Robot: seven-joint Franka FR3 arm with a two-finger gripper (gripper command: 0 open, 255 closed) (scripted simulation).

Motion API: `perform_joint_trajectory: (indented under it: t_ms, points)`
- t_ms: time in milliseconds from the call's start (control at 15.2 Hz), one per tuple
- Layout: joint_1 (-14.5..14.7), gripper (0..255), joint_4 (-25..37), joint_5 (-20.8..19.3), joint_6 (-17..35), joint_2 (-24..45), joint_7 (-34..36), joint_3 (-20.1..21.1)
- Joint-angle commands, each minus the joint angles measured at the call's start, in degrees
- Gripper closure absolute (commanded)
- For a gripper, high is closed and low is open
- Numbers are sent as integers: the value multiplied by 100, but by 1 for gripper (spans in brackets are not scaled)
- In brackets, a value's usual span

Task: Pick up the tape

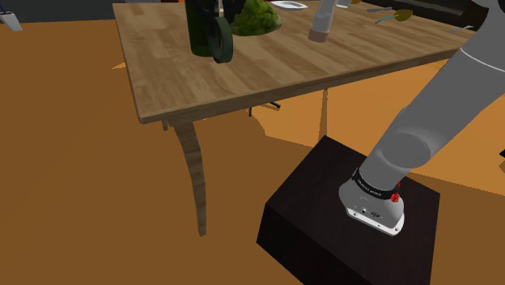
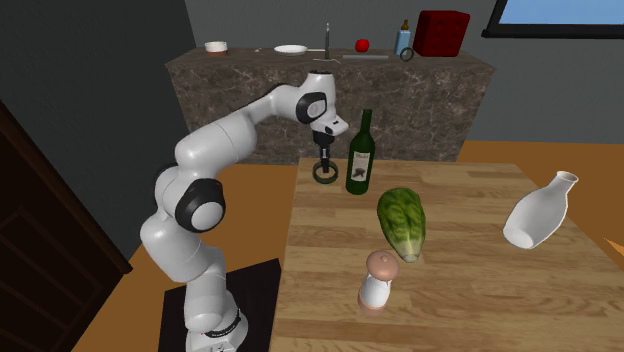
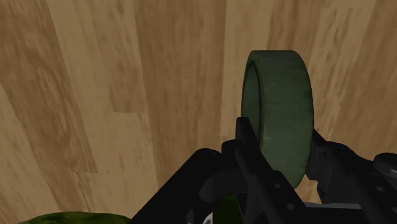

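Observation:
The tape (image 3: 280,114) is a dark green ring standing on edge over the wooden table (image 1: 267,77), and my black gripper (image 3: 283,162) is shut on it, one finger on each flat side. In the second exterior view the gripper (image 2: 324,160) points straight down near the table's far left corner, with the tape (image 2: 324,172) hanging at its tips. The shoulder view has the tape (image 1: 221,39) beside a dark green bottle (image 1: 198,28). I cannot tell whether the tape touches the tabletop.
The wine bottle (image 2: 361,152) stands just right of the tape. A green lettuce (image 2: 402,222), a white shaker (image 2: 376,282) and a white vase (image 2: 540,210) lie further along the table. A stone counter (image 2: 330,85) stands behind. My stand (image 1: 324,219) sits below the table edge.

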Motion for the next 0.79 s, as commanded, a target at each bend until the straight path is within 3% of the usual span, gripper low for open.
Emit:
perform_joint_trajectory:
  t_ms: [0,594,726]
  points:
    - [3,255,231,-33,-174,67,14,15]
    - [68,255,1424,-267,-997,507,131,133]
    - [70,255,1446,-271,-1012,516,133,134]
